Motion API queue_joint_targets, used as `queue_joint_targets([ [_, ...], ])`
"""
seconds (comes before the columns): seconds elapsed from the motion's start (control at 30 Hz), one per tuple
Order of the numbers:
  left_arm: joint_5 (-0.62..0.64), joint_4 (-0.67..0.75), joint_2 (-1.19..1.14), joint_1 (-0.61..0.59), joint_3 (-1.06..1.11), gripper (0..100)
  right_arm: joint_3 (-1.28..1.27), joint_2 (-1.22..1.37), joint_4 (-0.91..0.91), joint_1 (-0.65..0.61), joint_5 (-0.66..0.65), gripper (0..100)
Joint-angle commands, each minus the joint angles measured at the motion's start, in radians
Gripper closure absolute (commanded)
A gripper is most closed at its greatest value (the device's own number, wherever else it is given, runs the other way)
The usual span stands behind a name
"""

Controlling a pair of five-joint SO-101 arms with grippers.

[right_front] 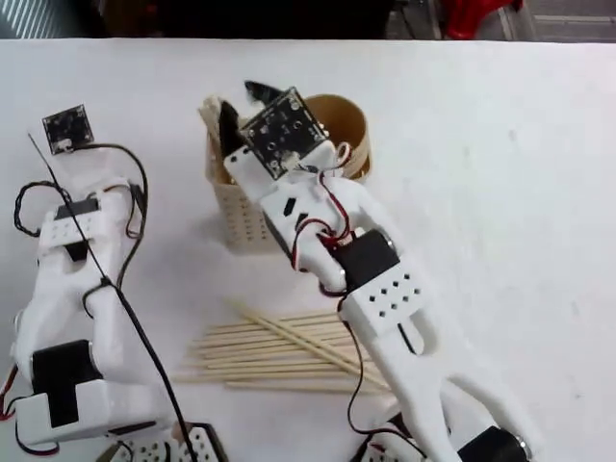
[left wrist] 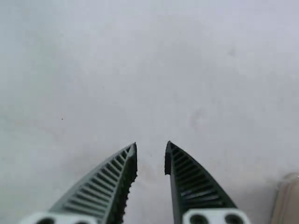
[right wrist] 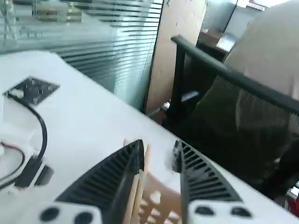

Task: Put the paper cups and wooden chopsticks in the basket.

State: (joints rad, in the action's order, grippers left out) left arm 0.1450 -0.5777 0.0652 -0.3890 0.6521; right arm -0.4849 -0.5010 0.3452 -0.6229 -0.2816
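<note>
A white table (right_front: 500, 192) is seen from above, with two white arms on it. The right arm (right_front: 380, 289) is stretched from the near edge toward the far edge. Much of the beige perforated plastic basket (right_front: 241, 217), which stands near the middle of the far edge, is hidden beneath it. The left arm (right_front: 72, 260) is folded at the near edge on the left side.

A loose bundle of pale wooden chopsticks (right_front: 274, 356) is laid flat near the near edge, between the arms. Their long axes run mostly parallel to that edge, a few are crossed diagonally, and their right ends are covered by the right arm.

A brown paper cup (right_front: 354, 123) is partly hidden behind the right wrist at the basket's right side. Whether it sits inside or just beside cannot be told.

The right gripper (right wrist: 159, 148) is held above the basket, jaws a little apart. Some upright chopsticks (right wrist: 139, 184) rise from the basket against one finger; a grip on them cannot be confirmed. The left gripper (left wrist: 150, 150) is poised over bare table, jaws narrowly parted, holding nothing.
</note>
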Motion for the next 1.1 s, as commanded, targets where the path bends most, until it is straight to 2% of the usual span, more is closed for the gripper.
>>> queue_joint_targets([
  [0.0, -0.014, 0.018, 0.01, -0.008, -0.009, 88, 0.051, -0.045, 0.262, -0.007, 0.008, 88.3],
  [0.2, -0.014, 0.02, 0.01, -0.008, -0.009, 88, 0.049, -0.147, 0.846, -0.018, -0.002, 88.2],
  [0.27, -0.014, 0.02, 0.01, -0.008, -0.009, 88, 0.023, -0.18, 0.941, -0.038, -0.017, 88.3],
  [0.3, -0.014, 0.02, 0.01, -0.008, -0.009, 88, -0.005, -0.194, 0.963, -0.053, -0.064, 88.3],
  [0.4, -0.014, 0.02, 0.01, -0.008, -0.009, 88, -0.135, -0.203, 0.981, -0.139, -0.235, 88.3],
  [0.5, -0.014, 0.02, 0.01, -0.008, -0.009, 88, -0.209, -0.205, 0.901, -0.131, -0.186, 88.2],
  [0.6, -0.014, 0.02, 0.01, -0.008, -0.009, 88, -0.19, -0.203, 0.839, -0.065, -0.172, 88.0],
  [0.77, -0.014, 0.02, 0.01, -0.004, -0.009, 88, -0.026, -0.154, 0.828, 0.035, -0.172, 87.9],
  [1.07, -0.014, 0.02, 0.01, -0.004, -0.009, 88, 0.299, 0.168, 0.929, 0.042, -0.172, 87.9],
])
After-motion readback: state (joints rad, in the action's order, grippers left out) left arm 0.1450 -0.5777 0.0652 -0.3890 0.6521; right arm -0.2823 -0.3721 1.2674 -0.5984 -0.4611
